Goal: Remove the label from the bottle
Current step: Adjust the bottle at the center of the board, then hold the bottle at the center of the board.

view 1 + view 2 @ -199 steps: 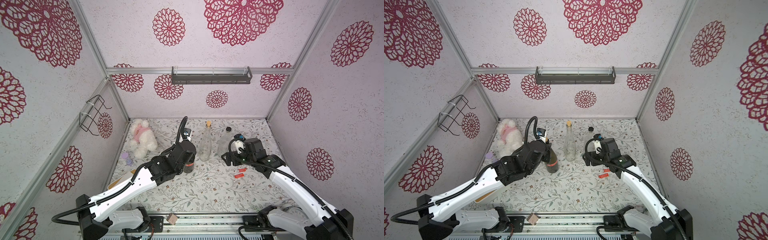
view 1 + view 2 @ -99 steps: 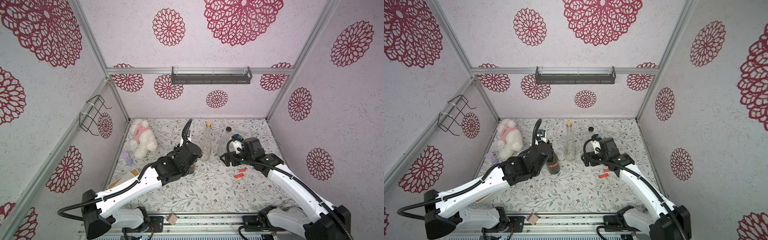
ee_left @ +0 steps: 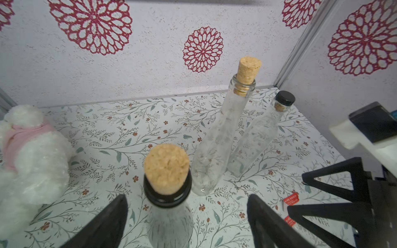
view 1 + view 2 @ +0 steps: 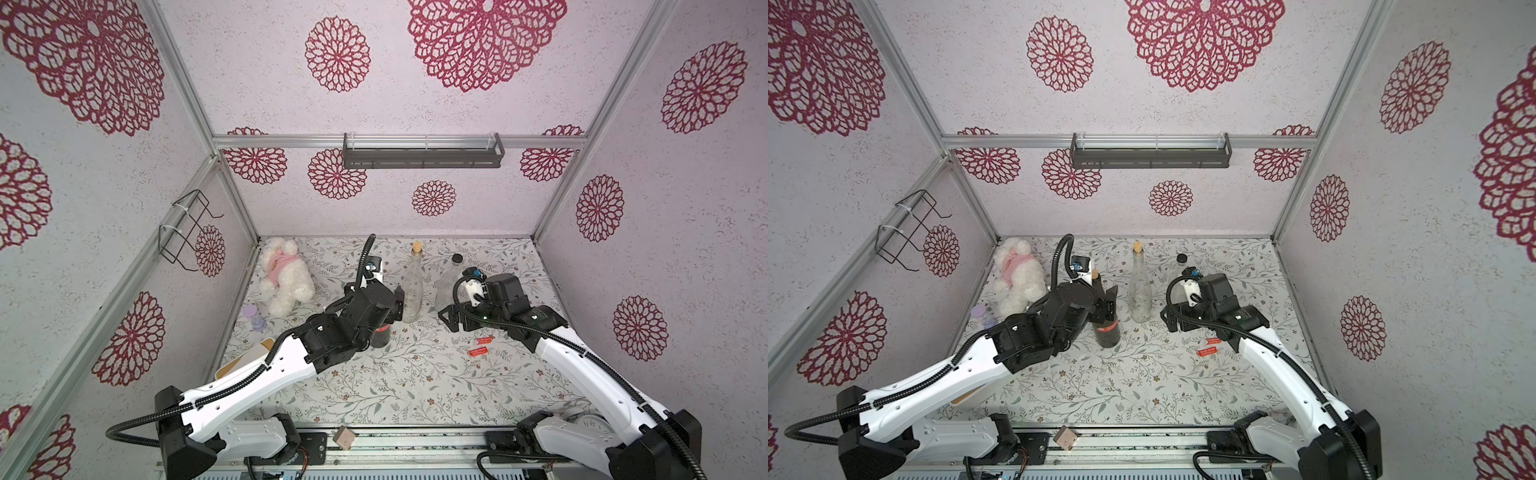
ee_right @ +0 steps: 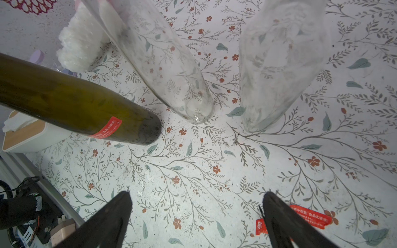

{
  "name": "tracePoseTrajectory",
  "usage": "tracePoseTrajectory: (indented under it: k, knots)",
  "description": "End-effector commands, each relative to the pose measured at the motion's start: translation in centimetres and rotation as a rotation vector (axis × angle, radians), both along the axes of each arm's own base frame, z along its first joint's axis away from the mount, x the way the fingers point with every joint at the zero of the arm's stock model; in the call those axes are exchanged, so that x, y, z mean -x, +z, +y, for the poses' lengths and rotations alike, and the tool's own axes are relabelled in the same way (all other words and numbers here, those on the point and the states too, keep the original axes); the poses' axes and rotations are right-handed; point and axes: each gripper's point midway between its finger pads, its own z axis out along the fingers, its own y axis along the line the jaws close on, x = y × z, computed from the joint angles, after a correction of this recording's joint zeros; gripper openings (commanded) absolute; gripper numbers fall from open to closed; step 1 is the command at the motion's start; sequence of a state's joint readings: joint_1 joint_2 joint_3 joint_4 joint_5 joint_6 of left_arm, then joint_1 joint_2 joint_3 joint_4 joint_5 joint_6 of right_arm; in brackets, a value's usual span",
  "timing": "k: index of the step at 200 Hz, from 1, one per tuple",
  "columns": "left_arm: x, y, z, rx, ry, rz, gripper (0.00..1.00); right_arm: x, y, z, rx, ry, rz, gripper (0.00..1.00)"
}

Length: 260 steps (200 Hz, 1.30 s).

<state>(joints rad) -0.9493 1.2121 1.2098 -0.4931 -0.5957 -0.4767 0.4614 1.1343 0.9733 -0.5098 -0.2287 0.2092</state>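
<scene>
Two tools work over one floral tabletop [image 4: 415, 386]. White plush toy [image 3: 28, 154] lies well off to one side of the left tool [image 3: 186, 200]. Tissue box [image 5: 32, 135] sits past the dark bottle as seen from the right tool [image 5: 197, 195]. Clear corked bottle [image 3: 217, 139] stands upright just beyond the left tool. A clear black-capped bottle [image 3: 255, 139] is just beside it, and both are ahead of the right tool too. Loose red stickers [image 5: 309, 216] lie flat on the tabletop under the right tool.

Dark green bottle [image 4: 1106, 328] is upright on the tabletop, corked, with a small red label [image 5: 106, 128] low on its side near the base. Its neck sits between the left tool's jaws, which are apart with a gap on each side. Right tool's jaws are spread wide with nothing between them.

In both top views the left wrist covers most of the dark bottle. One jaw hides part of a sticker. Label print is too small to read. Small purple item [image 4: 254, 316] near the plush toy can't be identified.
</scene>
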Motion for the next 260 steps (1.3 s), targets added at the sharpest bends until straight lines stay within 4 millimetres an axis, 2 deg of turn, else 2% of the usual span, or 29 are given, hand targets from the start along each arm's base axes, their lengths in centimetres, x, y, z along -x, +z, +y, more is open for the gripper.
tracePoseTrajectory:
  k: [1,33,63,120,161,260]
  knots:
    - [1.4,1.6,-0.2,0.022,-0.185,-0.006,0.94,0.5,2.3,-0.2,-0.031,0.009,-0.047,0.99]
    - [3.8,1.7,-1.0,0.014,-0.471,0.017,1.0,1.1,2.1,-1.0,-0.03,-0.018,-0.057,0.99]
    - [4.2,0.7,-0.9,0.004,-0.584,0.053,0.99,1.6,1.8,-1.6,-0.034,-0.056,-0.048,0.91]
    - [1.8,0.1,0.7,0.074,-0.636,0.06,1.0,2.1,1.2,-2.3,-0.038,-0.101,-0.026,0.89]
    - [0.0,-0.7,0.4,0.087,-0.671,0.074,0.97,2.0,0.5,-2.4,-0.038,-0.118,-0.007,0.88]
    - [-2.7,-1.3,-0.1,0.095,-0.71,0.07,0.71,1.1,0.1,-2.2,-0.03,-0.131,-0.004,0.86]
